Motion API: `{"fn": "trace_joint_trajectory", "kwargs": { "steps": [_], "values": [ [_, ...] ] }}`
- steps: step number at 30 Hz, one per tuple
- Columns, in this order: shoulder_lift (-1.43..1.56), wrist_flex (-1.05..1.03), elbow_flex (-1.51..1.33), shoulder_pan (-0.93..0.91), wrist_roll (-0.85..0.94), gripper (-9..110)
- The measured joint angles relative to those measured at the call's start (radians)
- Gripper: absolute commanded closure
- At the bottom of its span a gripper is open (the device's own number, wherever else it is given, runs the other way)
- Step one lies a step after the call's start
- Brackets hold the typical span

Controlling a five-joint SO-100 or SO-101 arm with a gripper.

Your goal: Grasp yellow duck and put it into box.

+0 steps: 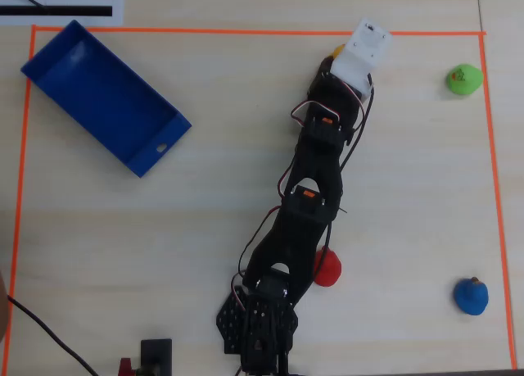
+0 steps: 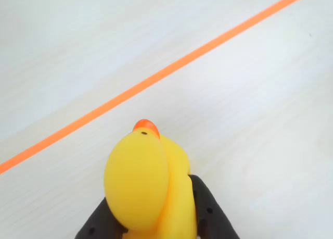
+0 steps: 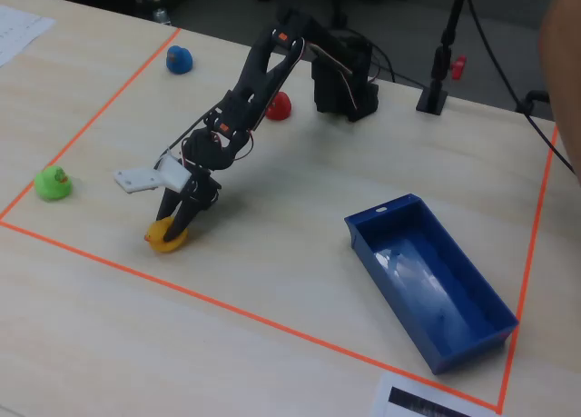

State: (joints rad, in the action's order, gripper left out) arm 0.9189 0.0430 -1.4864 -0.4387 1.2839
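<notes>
Gripper [image 3: 179, 224] clamped on the yellow duck [image 2: 148, 184], black fingers [image 2: 210, 213] pressing both its sides, down at the table [image 3: 300, 272] beside the orange tape line [image 2: 156, 78] along one edge; the box [image 3: 434, 290] lies well apart near another corner

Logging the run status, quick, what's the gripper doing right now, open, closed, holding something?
Gripper: closed on the yellow duck, one dark finger on each side of it.

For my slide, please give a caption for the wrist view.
Black jaws close around the yellow duck on the pale table, near the orange tape line.
</notes>
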Motion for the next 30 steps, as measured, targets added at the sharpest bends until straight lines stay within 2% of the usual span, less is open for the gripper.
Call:
{"fn": "trace_joint_trajectory", "kwargs": {
  "steps": [5, 9, 14, 18, 24, 30],
  "values": [
    [0.066, -0.109, 0.006, -0.012, -0.061, 101],
    [0.201, -0.307, 0.052, 0.006, -0.135, 101],
    [0.426, -0.557, 0.026, 0.124, -0.17, 101],
    [0.66, -0.614, -0.167, 0.242, -0.155, 101],
    [1.097, -0.635, -0.646, 0.38, -0.109, 101],
    [1.453, -0.824, -0.925, 0.617, -0.109, 101]
  ]
}}
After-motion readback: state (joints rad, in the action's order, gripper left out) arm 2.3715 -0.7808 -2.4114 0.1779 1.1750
